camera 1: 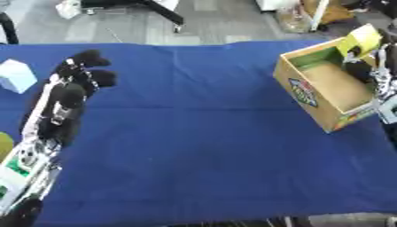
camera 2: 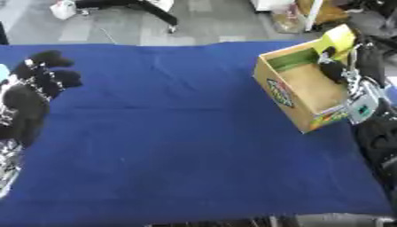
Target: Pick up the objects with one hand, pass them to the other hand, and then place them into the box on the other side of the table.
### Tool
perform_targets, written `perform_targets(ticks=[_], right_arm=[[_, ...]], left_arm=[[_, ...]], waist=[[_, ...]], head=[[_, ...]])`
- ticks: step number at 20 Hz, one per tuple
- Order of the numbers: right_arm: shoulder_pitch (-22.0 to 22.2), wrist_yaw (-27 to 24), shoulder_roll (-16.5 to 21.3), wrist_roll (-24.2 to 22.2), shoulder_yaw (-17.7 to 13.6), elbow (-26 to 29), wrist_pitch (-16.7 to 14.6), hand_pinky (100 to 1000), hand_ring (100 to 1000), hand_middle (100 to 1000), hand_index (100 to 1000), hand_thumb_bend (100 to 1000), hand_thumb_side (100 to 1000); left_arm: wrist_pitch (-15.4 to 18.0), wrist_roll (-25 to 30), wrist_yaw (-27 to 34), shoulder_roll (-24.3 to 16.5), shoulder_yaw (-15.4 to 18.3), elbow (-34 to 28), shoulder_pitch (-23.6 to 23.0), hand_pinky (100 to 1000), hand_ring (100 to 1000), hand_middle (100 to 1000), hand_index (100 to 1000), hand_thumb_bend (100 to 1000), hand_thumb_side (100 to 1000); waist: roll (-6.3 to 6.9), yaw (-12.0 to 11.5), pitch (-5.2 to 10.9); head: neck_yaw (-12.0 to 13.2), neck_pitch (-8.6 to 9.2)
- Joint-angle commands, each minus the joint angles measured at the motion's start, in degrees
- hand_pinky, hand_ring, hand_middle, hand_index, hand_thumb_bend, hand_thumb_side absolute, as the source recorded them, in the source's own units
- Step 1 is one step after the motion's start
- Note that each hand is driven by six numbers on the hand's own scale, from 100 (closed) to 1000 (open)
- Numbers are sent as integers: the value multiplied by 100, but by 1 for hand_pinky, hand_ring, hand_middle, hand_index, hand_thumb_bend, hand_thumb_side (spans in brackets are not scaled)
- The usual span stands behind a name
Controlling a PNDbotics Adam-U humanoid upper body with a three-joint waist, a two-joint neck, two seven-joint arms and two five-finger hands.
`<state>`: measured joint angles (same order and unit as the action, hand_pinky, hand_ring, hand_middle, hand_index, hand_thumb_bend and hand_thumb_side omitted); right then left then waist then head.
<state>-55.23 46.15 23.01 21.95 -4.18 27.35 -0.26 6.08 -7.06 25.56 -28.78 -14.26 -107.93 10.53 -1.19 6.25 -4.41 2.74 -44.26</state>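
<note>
Two robot arms frame a counter covered in a deep blue cloth, seen from above. On the robot's left side, the left hand hovers above the cloth near the left edge, its black fingers gently curled and holding nothing. The silver and black forearm runs from it down to the lower left corner.

At the far right stands an open cardboard box, tan inside with a green inner wall at its far end and colourful printing on the outer side that faces the middle of the counter. It sits askew, one corner pointing toward the near edge of the counter. The right hand reaches over the box's far right corner from the right edge, its dark fingers above the walls. A yellow object shows at the box's far right corner, just above that hand; whether the fingers grip it or have let go cannot be told, since the hand is partly hidden by the arm.

Beside the left hand, at the left edge of the counter, lies a small pale blue block, apart from the fingers. A yellowish-green shape peeks in lower on the same edge
</note>
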Motion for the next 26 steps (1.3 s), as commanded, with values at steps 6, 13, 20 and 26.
perform_targets(ticks=[6, 13, 20, 26], right_arm=[[19, 76, 249, -436, 12, 247, -328, 909, 1000, 1000, 1000, 263, 663], [348, -363, 383, -3, 109, 1553, -831, 887, 982, 999, 1000, 122, 433], [1206, -1293, 436, 151, 485, 4261, -1286, 864, 927, 942, 988, 100, 244], [1942, -1709, 337, -259, 780, 6130, -1362, 854, 900, 915, 976, 100, 215]], left_arm=[[39, 25, -55, -29, 78, -21, -6, 736, 671, 683, 807, 973, 564], [57, 8, -87, -32, 109, -9, -19, 736, 671, 682, 807, 974, 563], [68, -63, -200, -14, 186, 37, -40, 735, 669, 680, 804, 976, 558], [-1, -201, -415, -110, 346, 52, -47, 733, 665, 679, 803, 985, 547]], waist=[[52, 6, 130], [50, -5, 113], [30, -32, 81], [20, -51, 68]], head=[[-5, 14], [77, 14], [285, 14], [446, 14]])
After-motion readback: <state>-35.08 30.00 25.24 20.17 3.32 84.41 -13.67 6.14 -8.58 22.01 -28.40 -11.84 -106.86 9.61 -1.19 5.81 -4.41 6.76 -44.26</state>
